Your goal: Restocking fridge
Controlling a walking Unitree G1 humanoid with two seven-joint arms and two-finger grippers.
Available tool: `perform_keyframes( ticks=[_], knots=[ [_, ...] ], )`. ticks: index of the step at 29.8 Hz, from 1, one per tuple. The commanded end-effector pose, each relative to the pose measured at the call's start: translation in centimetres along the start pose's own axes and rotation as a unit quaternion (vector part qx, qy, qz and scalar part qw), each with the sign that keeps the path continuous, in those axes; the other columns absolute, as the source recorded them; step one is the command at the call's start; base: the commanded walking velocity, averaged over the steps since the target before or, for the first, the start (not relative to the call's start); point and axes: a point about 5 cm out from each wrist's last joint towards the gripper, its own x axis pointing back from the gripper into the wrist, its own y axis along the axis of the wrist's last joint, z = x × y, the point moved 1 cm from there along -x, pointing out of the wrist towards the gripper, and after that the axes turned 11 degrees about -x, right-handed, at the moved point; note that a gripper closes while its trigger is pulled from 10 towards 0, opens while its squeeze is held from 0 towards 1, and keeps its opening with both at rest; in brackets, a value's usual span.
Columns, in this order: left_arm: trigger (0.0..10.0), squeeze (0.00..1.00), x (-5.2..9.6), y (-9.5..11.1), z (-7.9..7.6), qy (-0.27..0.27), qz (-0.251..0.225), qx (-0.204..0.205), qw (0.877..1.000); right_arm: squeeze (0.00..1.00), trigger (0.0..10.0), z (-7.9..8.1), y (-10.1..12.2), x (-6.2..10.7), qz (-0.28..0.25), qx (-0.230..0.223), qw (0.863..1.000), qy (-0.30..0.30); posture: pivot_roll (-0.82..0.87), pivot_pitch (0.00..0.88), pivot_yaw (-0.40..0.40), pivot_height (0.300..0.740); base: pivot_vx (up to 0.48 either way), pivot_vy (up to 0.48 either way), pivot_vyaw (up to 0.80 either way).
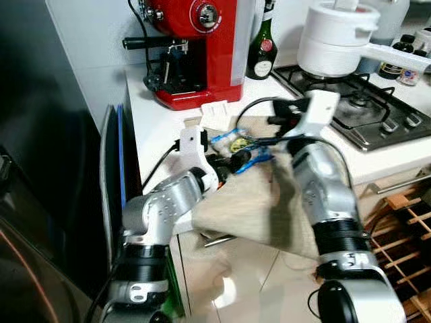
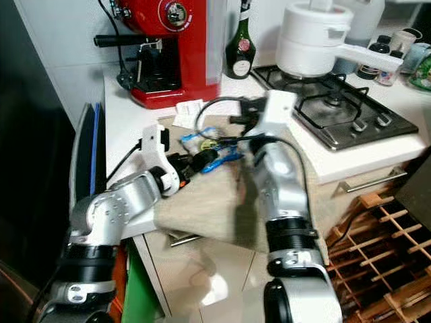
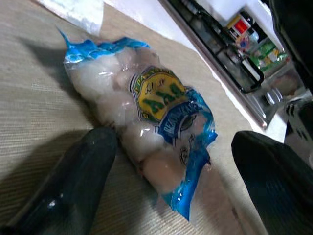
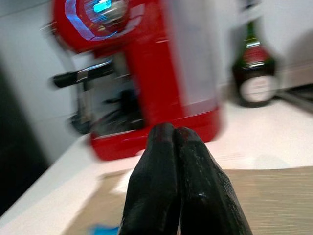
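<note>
From the left eye, the counter [image 1: 168, 134] carried a beige cloth [image 1: 249, 202] that hung over its front edge, and on the cloth lay a blue-and-clear bag of food [image 1: 236, 143], the thing most likely meant for the fridge. The left gripper [image 1: 232, 163] reached in from the counter's front edge, close to the near end of the bag. The right gripper [image 1: 277, 121] was raised above the cloth, near the far side of the bag, pointing toward the red coffee machine [image 1: 195, 47] at the counter's back edge. A dark bottle [image 1: 262, 42] stood next to that machine, and a white pot [image 1: 337, 40] sat on the stove [image 1: 357, 108].

The right eye showed the same layout, with the bag between the two grippers.

The left wrist camera looked at a slant onto the bag [image 3: 146, 112], its yellow label facing up. The left fingers [image 3: 73, 181] stood wide apart, one touching the bag's side and the other well clear, probably spread so as to straddle it before closing.

The right wrist camera showed its fingers [image 4: 168, 186] pressed together with nothing between them, aimed at the blurred coffee machine, so that arm seemed to be held out of the way.
</note>
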Motion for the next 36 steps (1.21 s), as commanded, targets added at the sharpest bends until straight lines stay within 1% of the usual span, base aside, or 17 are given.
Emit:
perform_keyframes(
  ticks=[1, 3, 7, 9, 11, 14, 16, 17, 18, 20, 22, 23, 28, 29, 30, 32, 36],
  knots=[
    [10.0, 0.0, -0.4, -1.4, 0.7, 0.025, 0.03, 0.027, 0.999, 0.0, 10.0, 0.2, 0.6, -0.1, -0.004, 0.001, 1.0, 0.009, -0.07, 0.0, 0.003, 0.74, 0.0, 0.0, 0.0],
    [10.0, 0.0, -0.5, -1.3, 0.6, 0.023, 0.028, 0.031, 0.999, 0.0, 10.0, 0.2, 0.4, -0.1, 0.0, 0.001, 1.0, 0.011, -0.07, 0.0, 0.003, 0.74, 0.0, 0.0, 0.0],
    [10.0, 0.0, -0.7, -1.3, 0.8, 0.027, 0.028, 0.028, 0.999, 0.0, 10.0, -0.5, -0.1, 0.2, 0.009, -0.007, 1.0, -0.002, -0.08, 0.0, 0.003, 0.74, 0.0, 0.0, 0.0],
    [10.0, 0.0, -0.7, -1.3, 1.2, 0.036, 0.032, 0.009, 0.999, 0.0, 10.0, -0.9, -0.2, 0.3, 0.01, -0.011, 1.0, -0.009, -0.07, 0.0, 0.002, 0.74, 0.0, 0.0, 0.0],
    [10.0, 0.0, -0.7, -1.4, 1.3, 0.037, 0.035, 0.006, 0.999, 0.0, 10.0, -1.2, -0.3, 0.5, 0.011, -0.015, 1.0, -0.015, -0.07, 0.0, 0.002, 0.74, 0.0, 0.0, 0.0],
    [10.0, 0.0, -0.7, -1.5, 1.3, 0.039, 0.039, -0.019, 0.998, 0.0, 10.0, -1.9, 0.2, 0.8, -0.002, 0.002, 0.999, -0.039, -0.07, 0.0, 0.003, 0.74, 0.0, 0.0, 0.0],
    [10.0, 0.0, -0.5, -1.3, 1.4, 0.046, 0.039, -0.062, 0.996, 0.0, 10.0, -2.4, 0.8, 0.9, -0.016, 0.023, 0.998, -0.051, -0.07, 0.0, 0.005, 0.74, 0.0, 0.0, 0.0],
    [10.0, 0.0, -0.4, -1.0, 1.3, 0.047, 0.031, -0.092, 0.994, 0.0, 10.0, -2.8, 1.5, 1.0, -0.029, 0.049, 0.997, -0.061, -0.06, 0.0, 0.008, 0.74, 0.0, 0.0, 0.0],
    [10.0, 0.0, -0.4, -1.0, 1.3, 0.047, 0.031, -0.092, 0.994, 0.0, 10.0, -2.8, 1.5, 1.0, -0.029, 0.049, 0.997, -0.061, -0.06, 0.0, 0.008, 0.74, 0.0, 0.0, 0.0],
    [10.0, 0.0, -0.2, -0.4, 1.1, 0.049, 0.015, -0.131, 0.99, 0.0, 10.0, -3.1, 1.9, 0.9, -0.036, 0.073, 0.994, -0.069, -0.07, 0.0, 0.014, 0.74, 0.0, 0.0, 0.0],
    [10.0, 0.0, 0.0, 0.3, 0.8, 0.049, -0.002, -0.16, 0.986, 0.0, 10.0, -3.4, 2.1, 0.8, -0.04, 0.083, 0.993, -0.075, -0.06, 0.0, 0.016, 0.74, 0.0, 0.0, 0.0],
    [10.0, 0.0, 0.3, 0.8, 0.5, 0.045, -0.014, -0.185, 0.982, 0.0, 10.0, -3.6, 2.4, 0.7, -0.047, 0.088, 0.992, -0.079, -0.06, 0.0, 0.017, 0.74, 0.0, 0.0, 0.0],
    [10.0, 0.0, 0.5, 1.1, 0.5, 0.047, -0.026, -0.23, 0.972, 0.0, 10.0, -3.9, 2.5, 0.4, -0.053, 0.105, 0.99, -0.083, -0.06, 0.0, 0.016, 0.74, 0.0, 0.0, 0.0],
    [10.0, 0.0, 0.5, 1.1, 0.6, 0.054, -0.034, -0.264, 0.962, 0.0, 10.0, -4.2, 2.2, 0.3, -0.052, 0.128, 0.986, -0.089, -0.05, 0.0, 0.014, 0.74, 0.0, 0.0, 0.0],
    [10.0, 0.0, 0.5, 1.1, 0.6, 0.054, -0.034, -0.264, 0.962, 0.0, 10.0, -4.2, 2.2, 0.3, -0.052, 0.128, 0.986, -0.089, -0.05, 0.0, 0.014, 0.74, 0.0, 0.0, 0.0],
    [10.0, 0.0, 0.4, 1.0, 0.8, 0.057, -0.039, -0.288, 0.955, 0.0, 10.0, -4.3, 1.7, 0.0, -0.043, 0.142, 0.985, -0.087, -0.05, 0.0, 0.014, 0.74, 0.0, 0.0, 0.0],
    [10.0, 0.0, 0.1, 0.4, 1.5, 0.059, -0.037, -0.314, 0.947, 0.0, 10.0, -4.3, 0.4, -0.5, -0.017, 0.123, 0.988, -0.088, -0.05, 0.0, 0.014, 0.74, 0.0, 0.0, 0.0]
  ],
)
